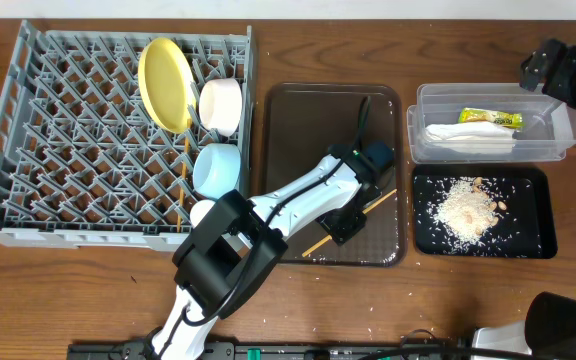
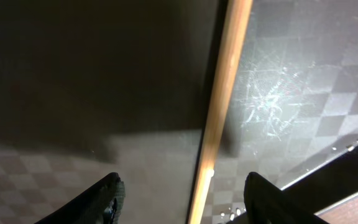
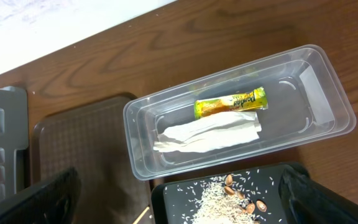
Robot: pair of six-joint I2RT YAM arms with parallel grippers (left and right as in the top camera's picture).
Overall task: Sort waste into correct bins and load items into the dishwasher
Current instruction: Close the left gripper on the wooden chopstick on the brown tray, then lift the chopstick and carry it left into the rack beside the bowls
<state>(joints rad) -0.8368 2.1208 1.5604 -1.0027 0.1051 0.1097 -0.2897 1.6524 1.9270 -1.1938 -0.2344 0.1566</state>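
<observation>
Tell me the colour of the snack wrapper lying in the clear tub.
The snack wrapper is yellow-green with an orange patch; right wrist view shows it best.

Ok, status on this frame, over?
Left gripper open, straddling chopstick on brown tray. Right gripper open, empty, near clear tub. Nothing blocking chopstick.

The rack (image 1: pixel 68 130) sits on the left. The plate (image 1: pixel 165 82), two bowls (image 1: pixel 221 104) and the cup (image 1: pixel 202 212) stand in its right side. The big tray (image 1: pixel 298 120) lies in the middle, a chopstick (image 1: pixel 316 245) on it. On the right, the tub (image 1: pixel 558 130) holds the wrapper (image 1: pixel 490 118) and napkin (image 1: pixel 468 138). Before it, crumbs (image 1: pixel 465 210) lie in the small tray (image 1: pixel 533 240).
</observation>
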